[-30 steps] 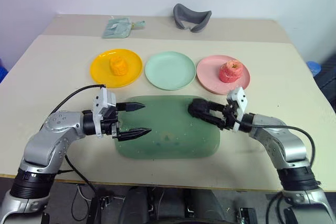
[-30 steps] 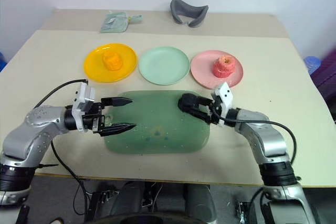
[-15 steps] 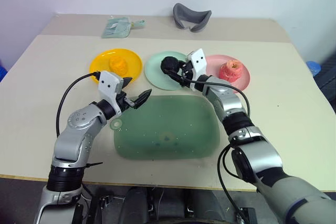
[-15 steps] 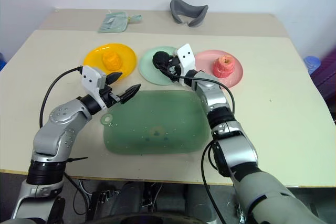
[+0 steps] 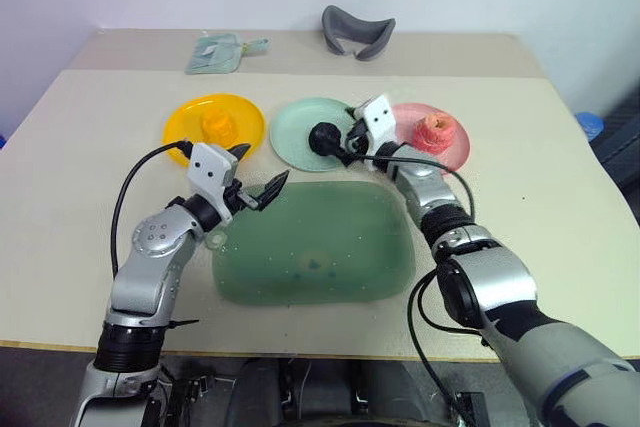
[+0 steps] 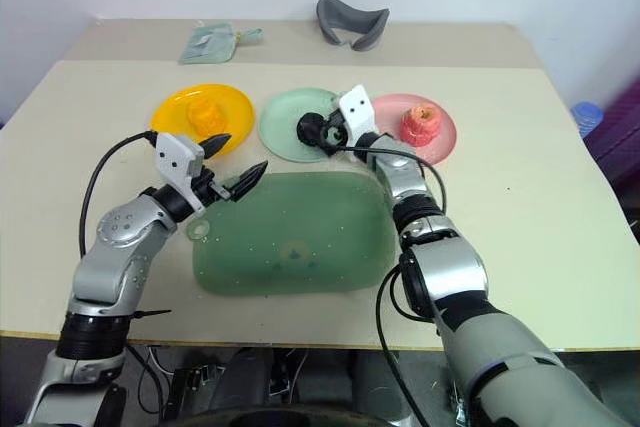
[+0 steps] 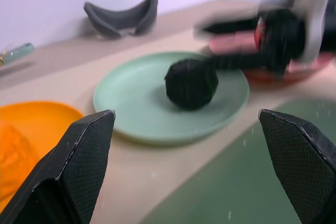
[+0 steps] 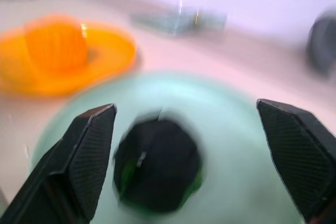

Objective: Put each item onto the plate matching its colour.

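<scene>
Three plates stand in a row at the back of the table. The yellow plate (image 5: 190, 132) carries the yellow-orange chunk (image 5: 215, 124). On the pink plate (image 5: 455, 147) sits the pink-red ridged piece (image 5: 437, 131). The black knobbly ball (image 5: 322, 137) rests on the mint green plate (image 5: 300, 122); it lies just ahead of my right gripper (image 5: 344, 141), whose fingers (image 8: 79, 161) stand wide open on either side of it without touching. My left gripper (image 5: 262, 165) hovers open and empty near the green mat's far left corner, pointing toward the mint plate (image 7: 136, 114).
A big translucent green mat (image 5: 315, 242) lies in front of the plates. A grey curved object (image 5: 358, 32) and a small greenish pouch (image 5: 215, 50) lie on the far part of the table. Cables hang from both wrists.
My right gripper carried the black ball from over the mat up to the mint plate, then opened; the ball now lies on the plate. My left gripper swung toward the plates.
</scene>
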Tool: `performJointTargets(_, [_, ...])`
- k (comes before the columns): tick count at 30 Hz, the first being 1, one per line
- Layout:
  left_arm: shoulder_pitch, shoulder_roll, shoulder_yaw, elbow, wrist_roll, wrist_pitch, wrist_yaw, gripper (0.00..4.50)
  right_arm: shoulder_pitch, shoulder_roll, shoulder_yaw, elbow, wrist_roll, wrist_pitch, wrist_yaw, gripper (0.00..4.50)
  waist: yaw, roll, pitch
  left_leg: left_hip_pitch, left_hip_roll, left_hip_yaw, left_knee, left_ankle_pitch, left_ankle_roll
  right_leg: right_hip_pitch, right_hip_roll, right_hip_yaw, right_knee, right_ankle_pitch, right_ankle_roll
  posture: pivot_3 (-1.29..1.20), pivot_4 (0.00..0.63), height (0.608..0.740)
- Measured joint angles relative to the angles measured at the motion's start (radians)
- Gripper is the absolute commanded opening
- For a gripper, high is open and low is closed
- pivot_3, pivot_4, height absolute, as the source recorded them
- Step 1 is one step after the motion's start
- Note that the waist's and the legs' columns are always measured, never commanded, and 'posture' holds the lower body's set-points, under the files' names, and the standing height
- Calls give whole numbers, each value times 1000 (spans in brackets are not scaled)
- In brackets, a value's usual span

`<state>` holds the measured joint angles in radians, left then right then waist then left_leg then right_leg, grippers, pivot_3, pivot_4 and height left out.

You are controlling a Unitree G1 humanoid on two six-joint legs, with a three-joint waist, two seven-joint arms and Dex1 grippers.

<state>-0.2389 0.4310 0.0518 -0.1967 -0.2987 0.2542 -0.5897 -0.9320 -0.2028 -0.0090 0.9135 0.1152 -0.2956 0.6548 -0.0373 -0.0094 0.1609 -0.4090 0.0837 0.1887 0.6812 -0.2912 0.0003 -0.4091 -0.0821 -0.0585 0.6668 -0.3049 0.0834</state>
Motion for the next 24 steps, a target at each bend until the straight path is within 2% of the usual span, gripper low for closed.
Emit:
performJointTargets(4, [30, 22, 31, 10, -43, -19, -64, 4500, 278, -139, -27, -420, 76, 157, 70, 4463, 21, 0, 0, 0, 0, -1, 0, 0, 0, 0, -1, 0, -1, 0, 0, 0, 150, 740])
performJointTargets(8, [65, 47, 67, 11, -101, -23, -127, 4500, 578, -302, -130, -781, 159, 336, 88, 4463, 25, 0, 0, 0, 0, -2, 0, 0, 0, 0, -1, 0, -1, 0, 0, 0, 150, 740])
performJointTargets(12, [105, 98, 102, -3, -173, 2, -205, 4500, 849, -404, -295, -983, 228, 393, 97, 4463, 22, 0, 0, 1, 0, -2, -1, 0, 0, 1, 1, 1, -1, 0, 0, 0, 150, 740])
performJointTargets(15, [139, 143, 138, -11, -207, 24, -243, 4500, 1000, -423, -386, -1074, 279, 441, 104, 4463, 19, 0, 0, 2, 0, -1, -1, 0, 0, 1, 1, 1, -1, 0, 0, 0, 150, 740])
performJointTargets(19, [180, 191, 157, -21, -236, 45, -294, 4500, 1112, -434, -440, -1183, 348, 506, 117, 4463, 22, 0, 0, 3, 0, -2, -1, 0, 0, 2, 1, 1, -1, 0, 0, 0, 150, 740])
performJointTargets(24, [192, 194, 159, -28, -237, 45, -303, 4500, 1155, -420, -443, -1261, 419, 557, 111, 4463, 26, 0, 0, 3, -1, -2, 0, -1, 1, 3, 0, 1, -1, 0, 0, 0, 150, 740])
